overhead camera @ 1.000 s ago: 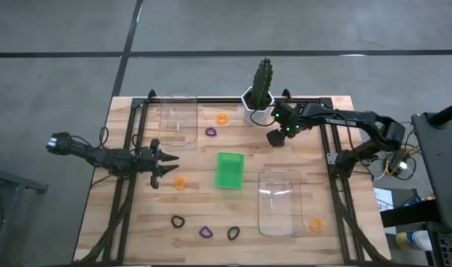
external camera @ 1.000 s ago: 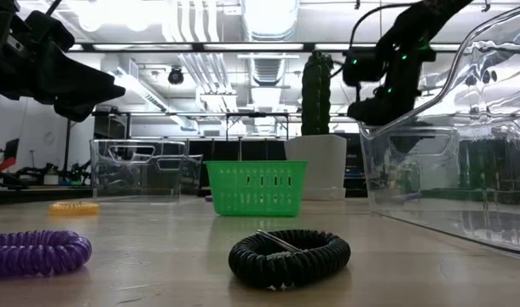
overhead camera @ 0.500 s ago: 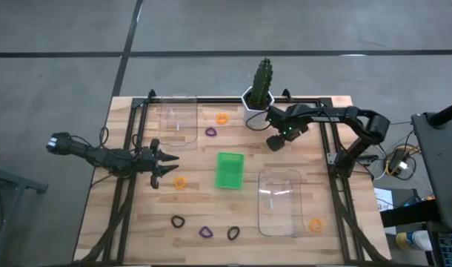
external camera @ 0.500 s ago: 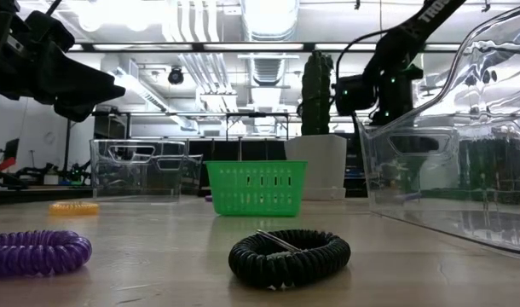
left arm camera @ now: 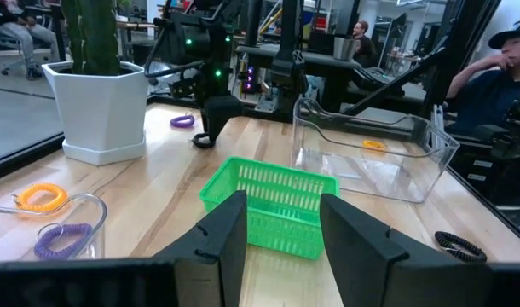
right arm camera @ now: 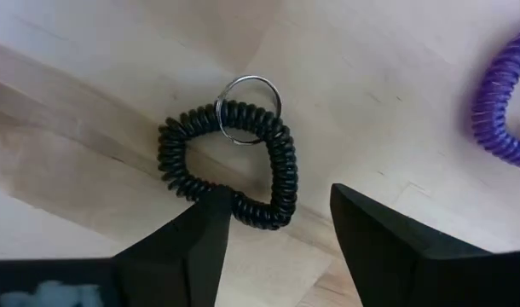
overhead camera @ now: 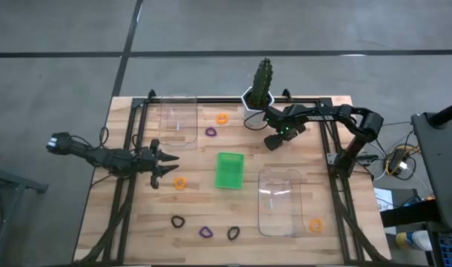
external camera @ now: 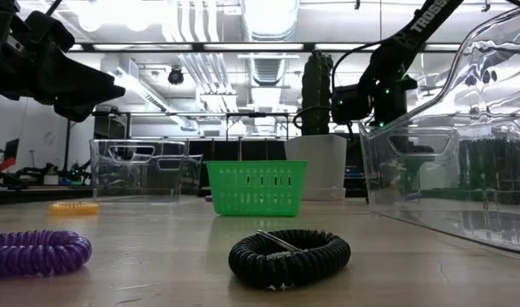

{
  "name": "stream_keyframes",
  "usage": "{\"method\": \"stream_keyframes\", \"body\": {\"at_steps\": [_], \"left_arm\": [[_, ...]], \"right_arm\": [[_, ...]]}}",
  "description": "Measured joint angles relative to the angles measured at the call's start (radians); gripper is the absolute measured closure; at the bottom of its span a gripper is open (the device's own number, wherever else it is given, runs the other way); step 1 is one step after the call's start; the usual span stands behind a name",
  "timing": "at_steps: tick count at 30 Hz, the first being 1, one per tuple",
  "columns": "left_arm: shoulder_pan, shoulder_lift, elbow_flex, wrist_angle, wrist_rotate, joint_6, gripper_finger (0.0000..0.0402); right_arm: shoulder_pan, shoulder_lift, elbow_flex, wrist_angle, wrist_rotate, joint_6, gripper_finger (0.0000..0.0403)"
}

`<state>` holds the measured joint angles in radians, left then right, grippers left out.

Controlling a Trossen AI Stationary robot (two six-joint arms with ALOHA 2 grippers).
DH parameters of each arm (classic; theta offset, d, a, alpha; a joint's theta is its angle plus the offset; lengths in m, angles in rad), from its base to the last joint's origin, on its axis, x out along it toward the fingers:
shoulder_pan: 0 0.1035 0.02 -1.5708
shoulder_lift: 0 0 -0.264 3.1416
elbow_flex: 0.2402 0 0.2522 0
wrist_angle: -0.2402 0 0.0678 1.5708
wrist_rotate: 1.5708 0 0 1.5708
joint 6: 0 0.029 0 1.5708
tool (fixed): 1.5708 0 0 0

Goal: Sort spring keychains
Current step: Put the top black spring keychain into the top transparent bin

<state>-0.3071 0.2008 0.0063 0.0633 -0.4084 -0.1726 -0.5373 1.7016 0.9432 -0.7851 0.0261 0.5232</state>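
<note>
Keychains lie scattered; a black keychain (right arm camera: 230,166) sits under the right gripper (right arm camera: 273,226), whose fingers are apart and seemingly empty.

The high view looks straight down from well above, taking in the whole light wooden table (overhead camera: 233,178) and grey floor beyond. The low view sits at table-top height, very near a black coiled spring keychain (external camera: 286,254), facing level across to the small green slatted basket (external camera: 257,188). The left wrist view faces across the table toward that same basket (left arm camera: 268,205). The right wrist view looks steeply down, close over another black coiled keychain (right arm camera: 230,162).
</note>
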Motion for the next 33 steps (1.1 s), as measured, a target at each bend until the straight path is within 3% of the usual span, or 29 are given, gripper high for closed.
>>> {"method": "stream_keyframes", "body": {"at_steps": [10, 23, 33], "left_arm": [[0.0, 0.0, 0.0, 0.0, 0.0, -0.005, 0.0259], [0.0, 0.0, 0.0, 0.0, 0.0, -0.019, 0.0259], [0.0, 0.0, 0.0, 0.0, 0.0, -0.019, 0.0259]], "right_arm": [[-0.001, 0.005, -0.005, 0.006, 0.005, 0.001, 0.0268], [0.0, 0.002, -0.016, 0.011, 0.0, 0.027, 0.038], [0.002, -0.037, -0.017, 0.003, 0.004, 0.048, 0.039]]}}
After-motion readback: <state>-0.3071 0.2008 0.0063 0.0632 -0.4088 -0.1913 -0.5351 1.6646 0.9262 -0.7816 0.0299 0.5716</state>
